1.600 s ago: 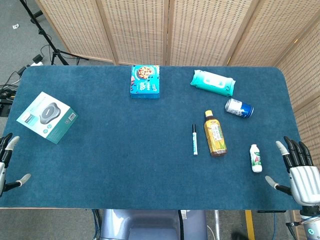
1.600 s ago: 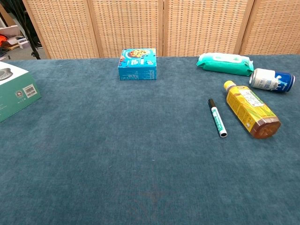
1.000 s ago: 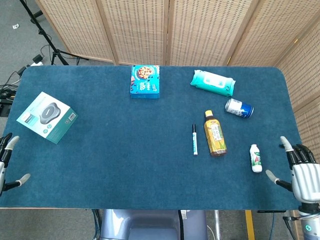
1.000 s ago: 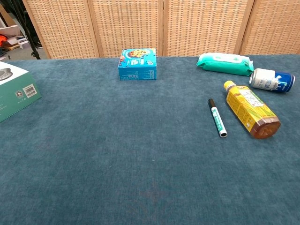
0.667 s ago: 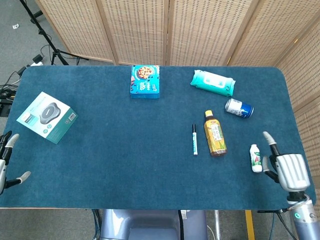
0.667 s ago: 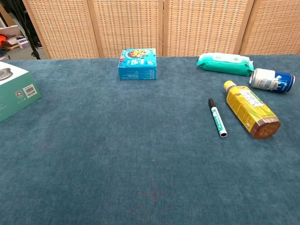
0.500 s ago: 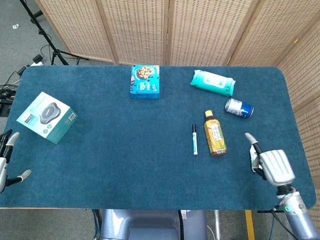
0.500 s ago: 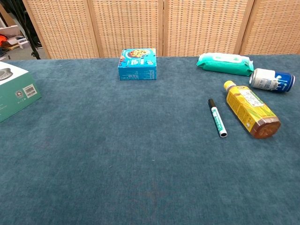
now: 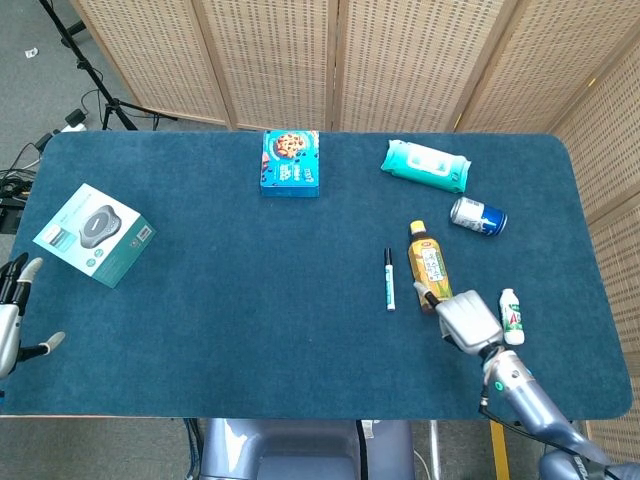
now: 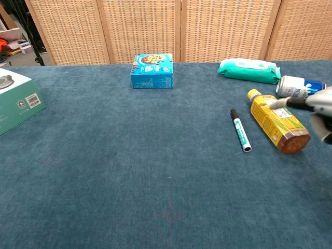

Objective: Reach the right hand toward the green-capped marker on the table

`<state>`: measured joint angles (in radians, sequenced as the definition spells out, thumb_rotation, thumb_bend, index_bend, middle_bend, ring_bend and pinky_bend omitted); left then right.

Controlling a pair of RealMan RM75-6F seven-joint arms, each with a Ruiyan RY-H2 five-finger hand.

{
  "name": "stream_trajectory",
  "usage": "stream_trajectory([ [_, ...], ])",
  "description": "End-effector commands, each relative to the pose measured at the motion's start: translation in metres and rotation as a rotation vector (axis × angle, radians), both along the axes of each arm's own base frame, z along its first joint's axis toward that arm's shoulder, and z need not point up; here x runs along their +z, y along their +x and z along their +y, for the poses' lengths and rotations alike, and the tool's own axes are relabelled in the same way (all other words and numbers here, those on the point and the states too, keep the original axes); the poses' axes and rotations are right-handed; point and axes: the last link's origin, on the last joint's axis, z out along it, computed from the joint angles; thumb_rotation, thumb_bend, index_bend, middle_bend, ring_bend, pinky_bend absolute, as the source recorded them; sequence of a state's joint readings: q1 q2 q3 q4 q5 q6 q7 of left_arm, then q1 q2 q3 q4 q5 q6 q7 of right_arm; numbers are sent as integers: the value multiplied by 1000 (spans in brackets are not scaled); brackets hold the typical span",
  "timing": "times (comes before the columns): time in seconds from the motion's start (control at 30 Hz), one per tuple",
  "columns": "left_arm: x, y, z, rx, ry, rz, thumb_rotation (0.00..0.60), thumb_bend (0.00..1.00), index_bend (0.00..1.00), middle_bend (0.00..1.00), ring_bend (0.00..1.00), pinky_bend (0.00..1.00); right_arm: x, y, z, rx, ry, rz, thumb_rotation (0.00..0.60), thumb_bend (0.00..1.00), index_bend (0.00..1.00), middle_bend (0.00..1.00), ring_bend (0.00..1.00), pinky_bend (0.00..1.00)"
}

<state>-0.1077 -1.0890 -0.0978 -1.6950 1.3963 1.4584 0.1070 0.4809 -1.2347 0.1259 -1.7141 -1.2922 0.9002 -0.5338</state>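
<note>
The marker [image 9: 389, 279] lies flat on the blue table [image 9: 250, 320], right of centre, its black cap pointing away from me and its white body carrying a green label; in the chest view the marker [image 10: 239, 130] sits right of the middle. My right hand [image 9: 465, 320] hovers at the near end of the tea bottle, a short way right of the marker, back up, holding nothing. In the chest view this right hand [image 10: 319, 108] shows blurred at the right edge with its fingers apart. My left hand [image 9: 12, 322] stays at the table's left edge, fingers spread and empty.
A yellow tea bottle [image 9: 430, 267] lies just right of the marker, with a small white bottle [image 9: 512, 316] just right of my right hand. A blue can [image 9: 478, 216] and a wipes pack [image 9: 425, 166] lie farther back. A cookie box [image 9: 290, 162] and a grey-green box [image 9: 94, 234] sit back and left.
My right hand has swung from the table's right edge leftward over the small white bottle to the tea bottle's near end, and now shows in the chest view. The left hand barely moved.
</note>
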Motion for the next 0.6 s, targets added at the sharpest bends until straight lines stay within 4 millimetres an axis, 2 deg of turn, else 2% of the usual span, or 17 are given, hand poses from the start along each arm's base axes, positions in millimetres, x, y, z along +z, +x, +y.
stream_trajectory([
  [0.03, -1, 0, 1, 3, -1, 2, 600, 0, 0, 0, 0, 0, -21, 11, -5, 6, 44, 20, 600, 1000, 0, 1000, 1000, 1000],
  [0.3, -2, -1, 1, 8, -2, 5, 600, 0, 0, 0, 0, 0, -46, 34, -13, 4, 77, 61, 600, 1000, 0, 1000, 1000, 1000],
  [0.6, -3, -3, 3, 17, -9, 3, 600, 0, 0, 0, 0, 0, -63, 35, -22, -77, 73, 150, 600, 1000, 0, 1000, 1000, 1000],
])
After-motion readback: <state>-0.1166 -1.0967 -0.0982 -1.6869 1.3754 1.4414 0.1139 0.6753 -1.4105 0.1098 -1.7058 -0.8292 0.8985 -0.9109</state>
